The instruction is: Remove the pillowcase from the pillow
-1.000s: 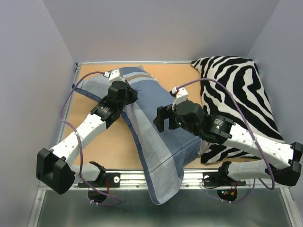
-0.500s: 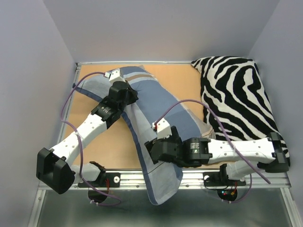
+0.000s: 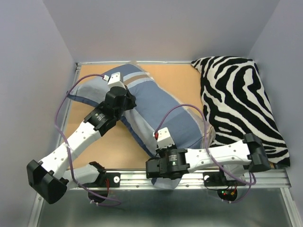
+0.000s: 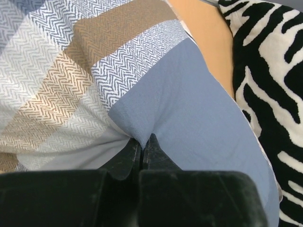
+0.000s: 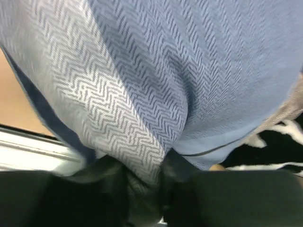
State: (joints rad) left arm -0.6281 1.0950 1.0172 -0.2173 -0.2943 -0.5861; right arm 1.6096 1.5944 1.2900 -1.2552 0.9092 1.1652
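Observation:
The pillowcase (image 3: 156, 101), blue-grey with lighter, white and tan stripes, lies diagonally across the table from the far left to the near edge. The pillow is out of it, on the right. My left gripper (image 3: 128, 99) is at its upper part, shut on a pinched fold of plain blue cloth (image 4: 180, 94), the fingertips meeting at the fold (image 4: 142, 141). My right gripper (image 3: 154, 169) is at the near table edge, its jaws closed on a bunch of herringbone cloth (image 5: 118, 94) at the case's lower end, with the left and right fingers either side of the bunch (image 5: 144, 172).
The black-and-white zebra-print pillow (image 3: 241, 99) fills the right side of the table, touching the pillowcase; it also shows at the right of the left wrist view (image 4: 270, 94). A metal rail (image 3: 128, 177) runs along the near edge. Grey walls enclose the table.
My right arm swung from the pillowcase's middle down to the near edge and closed on its lower end. The cloth hanging over the edge is gathered up. My left arm shifted slightly.

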